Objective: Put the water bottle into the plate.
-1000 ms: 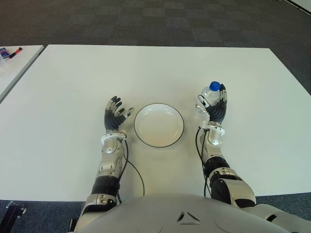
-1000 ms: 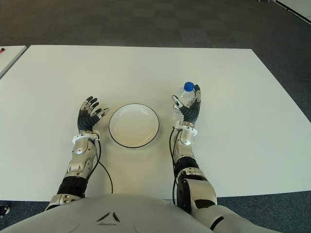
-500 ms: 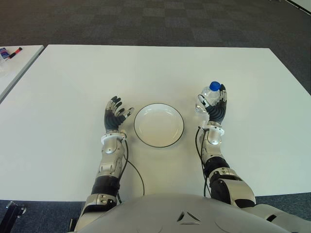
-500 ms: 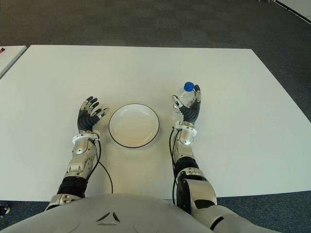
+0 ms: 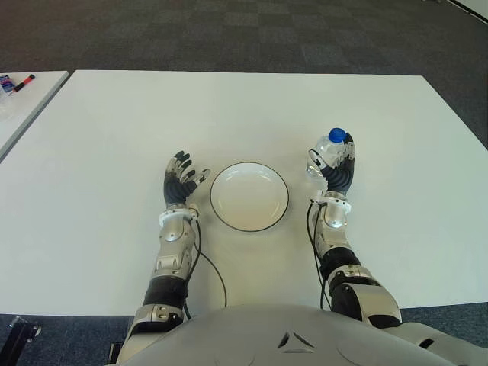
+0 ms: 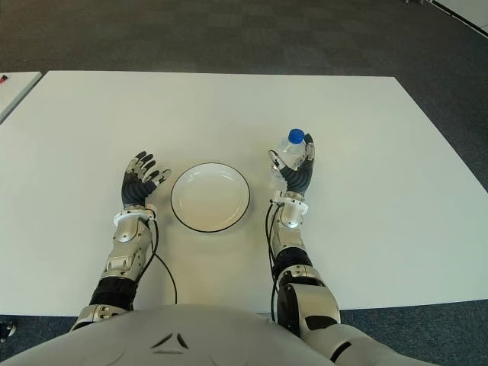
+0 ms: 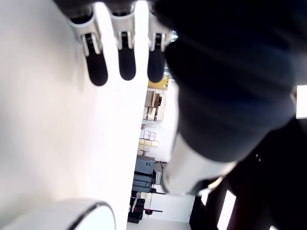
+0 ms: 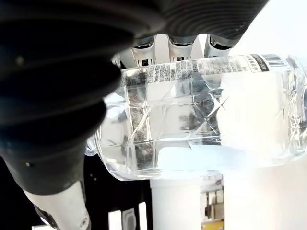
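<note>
A clear water bottle (image 5: 326, 149) with a blue cap (image 5: 335, 135) stands upright on the white table (image 5: 229, 114), to the right of a white plate (image 5: 249, 197) with a dark rim. My right hand (image 5: 338, 171) is up against the bottle's near right side, palm toward it and fingers pointing forward, not wrapped around it. In the right wrist view the bottle (image 8: 201, 120) fills the palm, with the fingers (image 8: 175, 50) straight behind it. My left hand (image 5: 181, 179) shows left of the plate, fingers (image 7: 125, 67) spread and holding nothing.
A second white table (image 5: 23, 99) stands at the far left with small items (image 5: 15, 81) on it. Dark carpet lies beyond the table's far edge. The plate's rim (image 7: 81, 213) shows in the left wrist view.
</note>
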Motion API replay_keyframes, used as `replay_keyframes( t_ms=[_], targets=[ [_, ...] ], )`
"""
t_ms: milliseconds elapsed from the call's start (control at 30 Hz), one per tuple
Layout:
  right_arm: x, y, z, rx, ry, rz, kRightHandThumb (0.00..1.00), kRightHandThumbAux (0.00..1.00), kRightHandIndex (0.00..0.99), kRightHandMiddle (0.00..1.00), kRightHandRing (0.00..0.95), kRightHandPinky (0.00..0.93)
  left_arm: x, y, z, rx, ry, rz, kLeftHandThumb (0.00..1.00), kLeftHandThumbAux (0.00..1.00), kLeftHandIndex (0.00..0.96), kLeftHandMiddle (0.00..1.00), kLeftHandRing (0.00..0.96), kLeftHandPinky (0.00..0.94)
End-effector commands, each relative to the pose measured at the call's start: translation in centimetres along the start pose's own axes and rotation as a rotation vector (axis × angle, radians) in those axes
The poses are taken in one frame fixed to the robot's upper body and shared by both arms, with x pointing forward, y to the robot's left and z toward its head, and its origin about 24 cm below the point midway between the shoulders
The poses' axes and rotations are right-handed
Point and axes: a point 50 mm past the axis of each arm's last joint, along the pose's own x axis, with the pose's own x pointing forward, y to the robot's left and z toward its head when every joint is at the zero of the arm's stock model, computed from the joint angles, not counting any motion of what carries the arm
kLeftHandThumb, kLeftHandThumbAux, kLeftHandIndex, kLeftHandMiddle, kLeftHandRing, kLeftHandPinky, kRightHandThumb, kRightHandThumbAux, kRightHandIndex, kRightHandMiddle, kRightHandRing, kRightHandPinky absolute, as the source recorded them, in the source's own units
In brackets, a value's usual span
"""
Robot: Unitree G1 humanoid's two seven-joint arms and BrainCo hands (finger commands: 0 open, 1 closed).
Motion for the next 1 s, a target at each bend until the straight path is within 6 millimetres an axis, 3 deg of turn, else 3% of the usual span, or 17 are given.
replay_keyframes(
  t_ms=[33,1000],
  targets=[
    [-0.39,0.21,-0.57,-0.039,0.046,0.012,0.068,0.831,0.072,0.068,0.063,0.112,-0.58,-0.77,-0.86,-0.034,0.042,-0.002,0.058,0.998,0.169,0.189,0.174,0.204],
    [0.07,0.3,-1.37,-0.182,0.142,0.098,0.001,0.836,0.073,0.051,0.06,0.114,-0.5,-0.55,-0.89,-0.039,0.035,-0.001,0.064,0.998,0.165,0.187,0.173,0.204]
  ],
)
